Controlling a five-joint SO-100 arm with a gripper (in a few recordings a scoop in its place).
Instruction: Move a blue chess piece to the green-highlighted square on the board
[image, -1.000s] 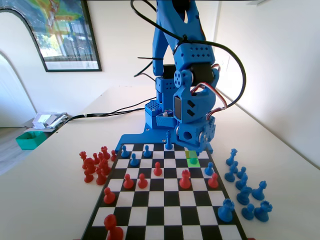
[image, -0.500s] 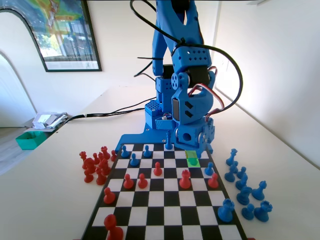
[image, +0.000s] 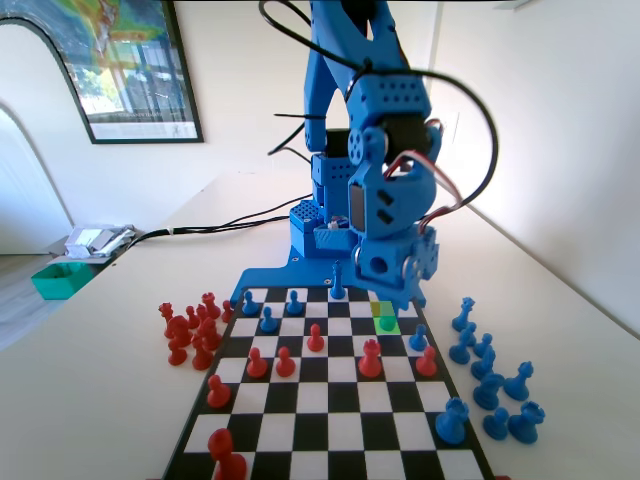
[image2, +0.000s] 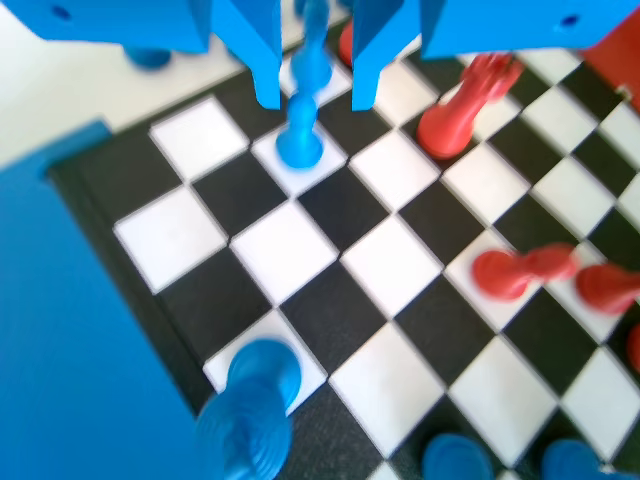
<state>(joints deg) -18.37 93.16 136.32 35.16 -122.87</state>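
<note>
Item one, the board (image: 330, 400): checkered, lying flat on the pale surface (image: 110, 380); I take it as my landmark.

Item two, the green-highlighted square (image: 386, 322): on the board's right side in the fixed view, second row from the far end. It reads as occupied.

Item three, the blue chess piece (image2: 299, 140): a ball-headed pawn, upright on a white cell in the wrist view. In the fixed view a small pawn shape sits on the green cell, tinted by the highlight. I judge the placement done.

Item four, my gripper (image2: 315, 95): jaws apart, hanging to either side of the pawn's head with daylight on both sides, holding nothing. In the fixed view it hangs just above the board's far right corner region, close over the green cell. Open jaws this near the pawn suggest a release, so a straight lift should keep it from tipping.

Item five, red pawns (image: 285, 362): mid-board, apart from the green cell.
</note>
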